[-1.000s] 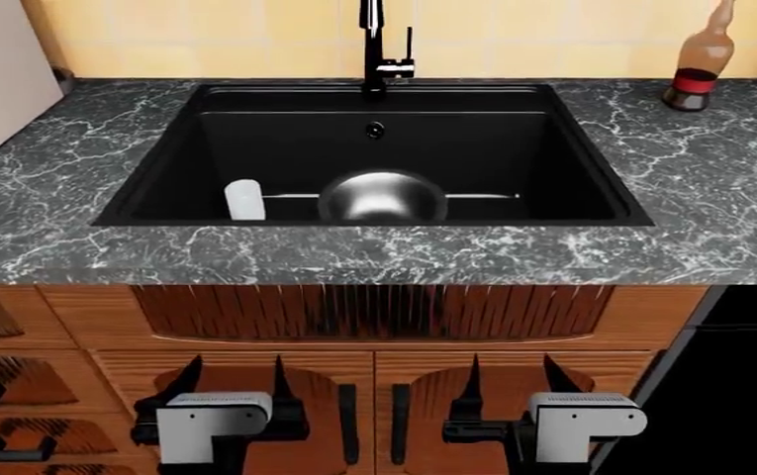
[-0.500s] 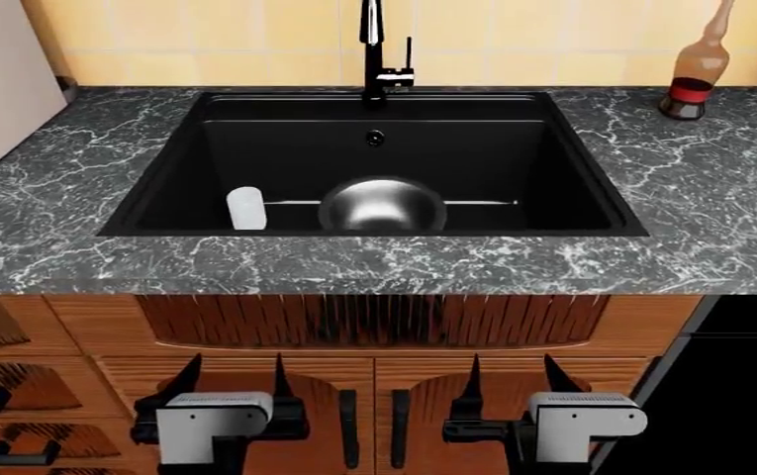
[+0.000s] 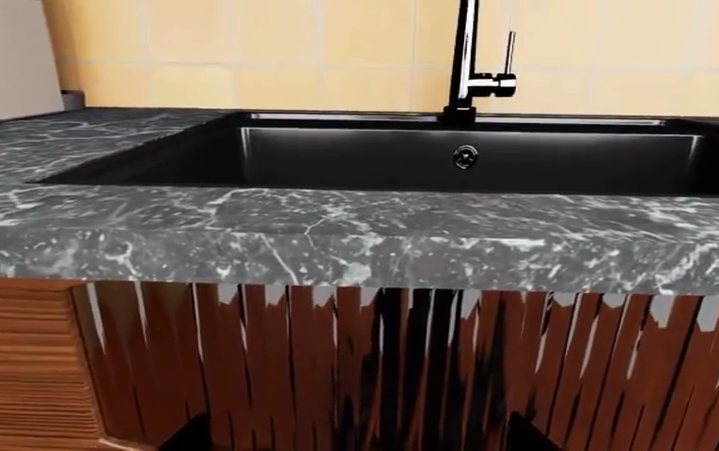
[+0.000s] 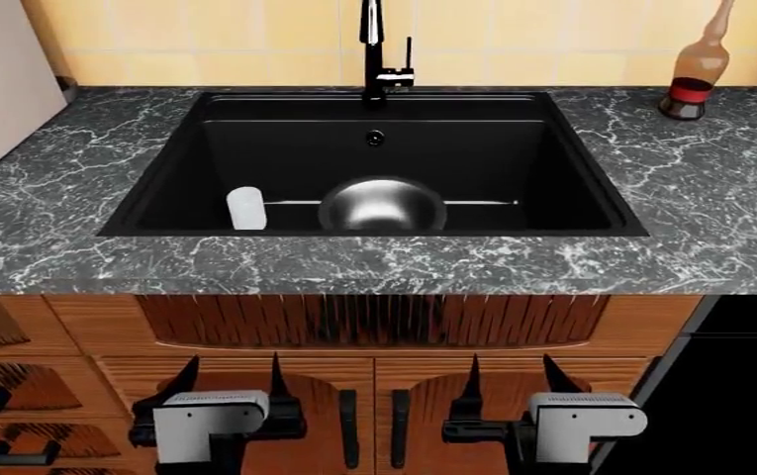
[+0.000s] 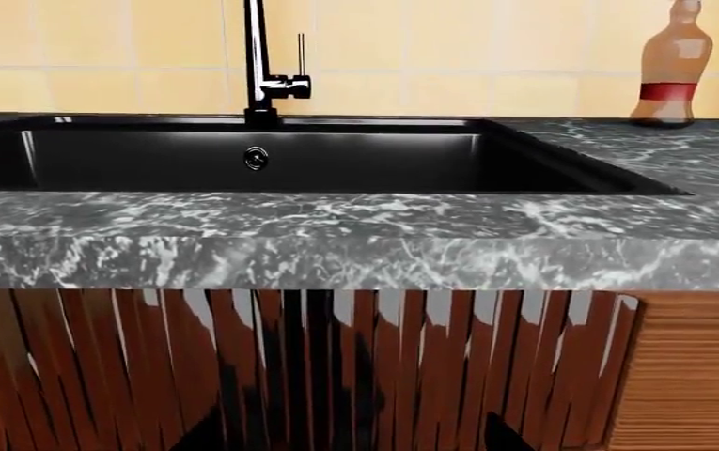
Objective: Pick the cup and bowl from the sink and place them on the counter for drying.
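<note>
The white cup (image 4: 246, 208) stands in the black sink (image 4: 484, 158) at its near left. The steel bowl (image 4: 382, 205) sits beside it at the near middle, apart from the cup. The marble counter (image 4: 695, 198) surrounds the sink. My left gripper (image 4: 233, 364) and right gripper (image 4: 511, 364) are both open and empty. They point forward in front of the cabinet doors, below the counter's front edge. In both wrist views the counter's edge (image 3: 334, 235) (image 5: 359, 235) hides the cup and bowl. Only dark fingertips (image 3: 190, 440) (image 5: 509, 437) show at the frame's edge.
A tall black tap (image 4: 374, 49) stands behind the sink. A brown bottle (image 4: 698, 64) stands on the counter at the back right, and a white panel (image 4: 2, 69) at the far left. Wooden doors with black handles (image 4: 347, 426) face the grippers. A black appliance front (image 4: 734, 386) is at the right.
The head view has shifted a little since a second ago, so the counter and sink sit slightly lower in the frame. Both grippers have hardly moved and stay open.
</note>
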